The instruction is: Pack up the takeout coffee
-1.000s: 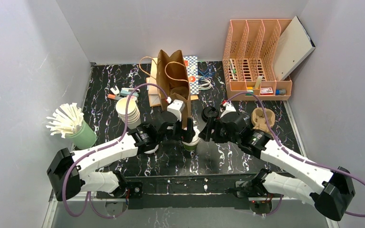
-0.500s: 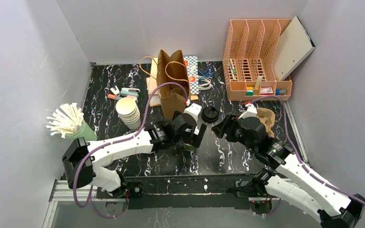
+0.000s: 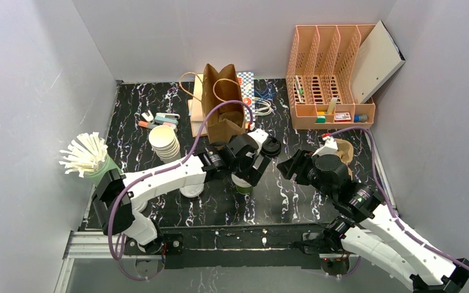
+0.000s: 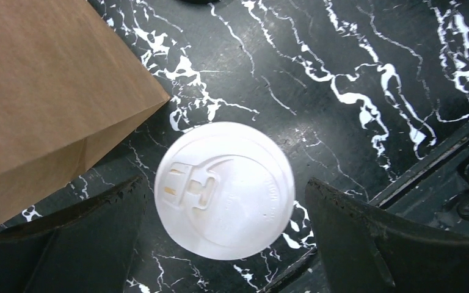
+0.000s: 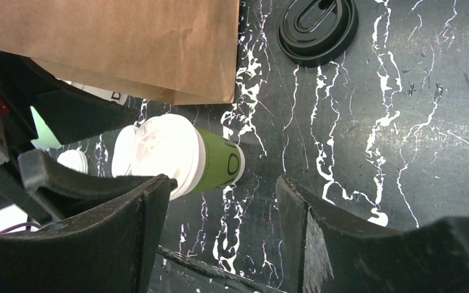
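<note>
The green-sided coffee cup (image 3: pixel 242 185) with its white sip lid (image 4: pixel 225 189) stands upright just in front of the brown paper bag (image 3: pixel 223 116). My left gripper (image 3: pixel 248 165) hangs above it, open. In the left wrist view its fingers (image 4: pixel 79 244) stand on either side of the lid without touching it. My right gripper (image 3: pixel 287 166) is open and empty, to the right of the cup (image 5: pixel 217 162). White lids lie left of the green cup, partly hidden under my left arm.
A loose black lid (image 3: pixel 271 146) lies right of the bag. A stack of lidless cups (image 3: pixel 165 141) and a green holder of white sticks (image 3: pixel 91 160) stand on the left. An orange file rack (image 3: pixel 333 67) and a brown cup carrier (image 3: pixel 342 149) are on the right.
My left arm has reached slightly further right and its gripper still sits over the green cup. My right gripper has drawn back to the right, away from the cup. The cup has stayed put.
</note>
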`<move>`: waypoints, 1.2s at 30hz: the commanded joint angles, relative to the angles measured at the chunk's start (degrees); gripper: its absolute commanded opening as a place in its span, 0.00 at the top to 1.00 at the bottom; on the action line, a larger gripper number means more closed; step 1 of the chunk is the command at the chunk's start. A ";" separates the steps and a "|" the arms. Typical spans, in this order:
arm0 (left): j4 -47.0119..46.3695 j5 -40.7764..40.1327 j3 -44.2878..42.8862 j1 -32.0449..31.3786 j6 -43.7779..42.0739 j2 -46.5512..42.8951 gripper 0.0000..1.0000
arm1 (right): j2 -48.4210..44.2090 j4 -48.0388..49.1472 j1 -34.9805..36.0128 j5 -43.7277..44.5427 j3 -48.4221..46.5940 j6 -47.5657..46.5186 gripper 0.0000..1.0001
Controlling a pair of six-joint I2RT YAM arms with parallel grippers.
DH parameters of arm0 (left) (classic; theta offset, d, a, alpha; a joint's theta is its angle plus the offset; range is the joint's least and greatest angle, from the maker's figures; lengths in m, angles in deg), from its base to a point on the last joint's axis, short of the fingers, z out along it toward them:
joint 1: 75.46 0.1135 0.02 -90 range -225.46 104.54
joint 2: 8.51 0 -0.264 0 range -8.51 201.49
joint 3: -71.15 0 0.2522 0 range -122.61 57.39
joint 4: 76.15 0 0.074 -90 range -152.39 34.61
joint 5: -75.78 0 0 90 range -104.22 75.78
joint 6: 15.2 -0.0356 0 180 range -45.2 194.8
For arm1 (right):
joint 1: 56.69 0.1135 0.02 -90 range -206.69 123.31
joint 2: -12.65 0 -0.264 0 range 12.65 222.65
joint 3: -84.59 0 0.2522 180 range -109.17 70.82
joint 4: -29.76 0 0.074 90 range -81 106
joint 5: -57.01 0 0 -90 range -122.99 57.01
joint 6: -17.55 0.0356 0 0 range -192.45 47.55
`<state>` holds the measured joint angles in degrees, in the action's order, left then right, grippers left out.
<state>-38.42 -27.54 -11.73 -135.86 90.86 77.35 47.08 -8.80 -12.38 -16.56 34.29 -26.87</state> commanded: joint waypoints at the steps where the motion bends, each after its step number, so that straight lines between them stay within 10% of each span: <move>1: 3.35 5.29 -2.36 2.38 -1.86 0.62 0.02 | -1.04 -0.67 -0.19 1.50 0.55 0.49 0.27; 24: 6.24 9.93 -3.79 4.77 -3.34 2.67 0.24 | 0.69 0.22 -0.19 -1.04 0.90 0.74 0.27; 36: 0.11 6.13 4.76 4.69 1.80 -3.38 0.24 | 0.67 14.69 -0.18 -21.89 13.06 5.32 0.42</move>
<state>-38.16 -19.28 -9.79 -131.40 90.09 77.64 48.15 -2.92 -12.42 -30.00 42.82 -24.95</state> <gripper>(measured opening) 0.766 0.602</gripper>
